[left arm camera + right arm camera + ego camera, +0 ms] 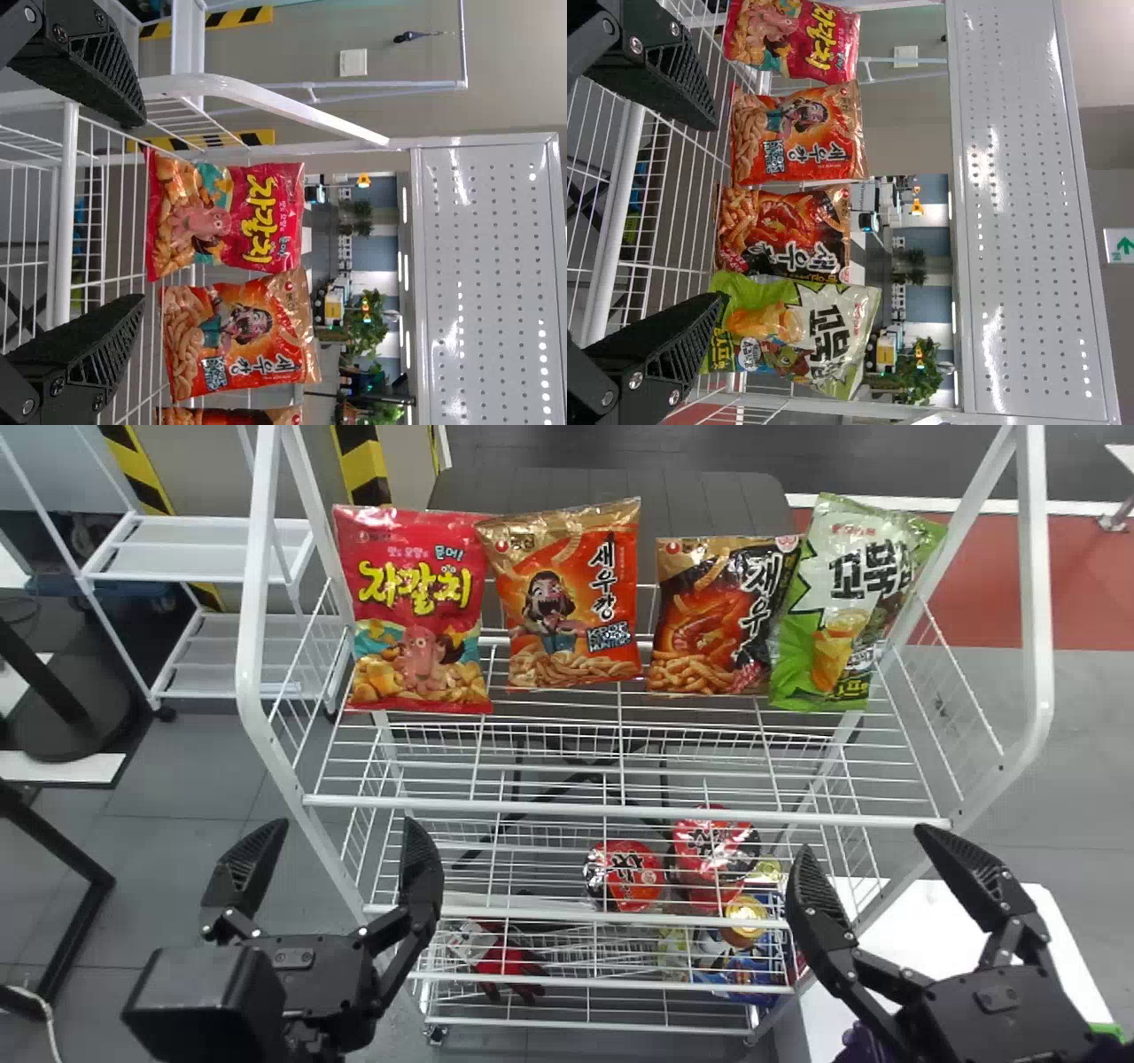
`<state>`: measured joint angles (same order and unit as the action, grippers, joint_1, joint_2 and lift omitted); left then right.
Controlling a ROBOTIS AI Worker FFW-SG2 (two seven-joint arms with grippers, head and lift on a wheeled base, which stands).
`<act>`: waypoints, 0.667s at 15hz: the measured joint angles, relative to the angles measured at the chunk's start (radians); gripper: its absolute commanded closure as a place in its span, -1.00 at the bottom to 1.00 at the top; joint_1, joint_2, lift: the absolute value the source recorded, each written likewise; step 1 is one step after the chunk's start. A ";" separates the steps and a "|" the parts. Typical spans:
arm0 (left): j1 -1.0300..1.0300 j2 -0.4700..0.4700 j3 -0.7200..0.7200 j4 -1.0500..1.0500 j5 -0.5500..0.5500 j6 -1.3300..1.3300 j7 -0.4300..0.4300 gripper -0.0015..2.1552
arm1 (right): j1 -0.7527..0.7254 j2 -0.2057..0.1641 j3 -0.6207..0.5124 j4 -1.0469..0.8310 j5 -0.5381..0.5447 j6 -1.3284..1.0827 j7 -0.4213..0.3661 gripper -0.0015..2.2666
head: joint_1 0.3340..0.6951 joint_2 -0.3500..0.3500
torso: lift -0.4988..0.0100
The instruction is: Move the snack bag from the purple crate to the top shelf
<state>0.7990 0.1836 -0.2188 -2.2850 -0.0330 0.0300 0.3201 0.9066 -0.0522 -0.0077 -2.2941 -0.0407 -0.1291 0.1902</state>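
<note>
We see four snack bags point(567, 602) lined up on the top shelf point(620, 810); which one the task means, we cannot tell. Nearer us, our left gripper point(341, 837) and right gripper point(864, 841) both have their fingers spread. Red packages point(625, 875) sit lower in the rack.

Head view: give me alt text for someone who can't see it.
Four snack bags stand in a row on the top shelf of a white wire rack. In front, the robot's left end effector and right end effector are both open and empty.
</note>
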 measured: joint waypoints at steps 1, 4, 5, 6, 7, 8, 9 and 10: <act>-0.001 -0.001 0.001 0.002 0.000 0.000 -0.001 -0.89 | 0.002 0.000 0.000 -0.003 0.001 -0.002 0.000 -0.86 | 1.00 -0.02 | 0.96; -0.001 -0.001 0.001 0.003 0.002 -0.001 0.000 -0.89 | 0.003 0.000 0.000 -0.005 0.002 -0.004 0.000 -0.86 | 1.00 -0.01 | 0.96; -0.001 -0.001 0.001 0.003 0.001 -0.002 0.000 -0.89 | 0.003 0.000 0.000 -0.005 0.003 -0.005 0.000 -0.86 | 1.00 -0.01 | 0.96; -0.001 -0.001 0.001 0.003 0.001 -0.005 0.000 -0.89 | 0.003 -0.001 0.000 -0.005 0.003 -0.007 0.000 -0.86 | 1.00 -0.01 | 0.96; -0.001 -0.001 0.001 0.003 0.001 -0.006 0.000 -0.89 | 0.003 -0.001 0.000 -0.005 0.004 -0.008 0.000 -0.86 | 1.00 -0.01 | 0.96; -0.001 -0.001 0.001 0.003 0.001 -0.007 0.000 -0.89 | 0.003 -0.001 0.000 -0.005 0.004 -0.009 0.000 -0.86 | 1.00 -0.01 | 0.96; -0.001 -0.001 0.001 0.003 0.001 -0.009 0.000 -0.89 | 0.003 -0.002 0.000 -0.005 0.007 -0.010 0.000 -0.86 | 1.00 -0.01 | 0.96; -0.001 -0.001 0.001 0.003 0.001 -0.012 0.001 -0.89 | 0.003 -0.002 0.000 -0.005 0.009 -0.013 0.000 -0.86 | 1.00 -0.01 | 0.96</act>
<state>0.7976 0.1825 -0.2179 -2.2825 -0.0319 0.0183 0.3212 0.9095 -0.0537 -0.0077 -2.2994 -0.0317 -0.1418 0.1902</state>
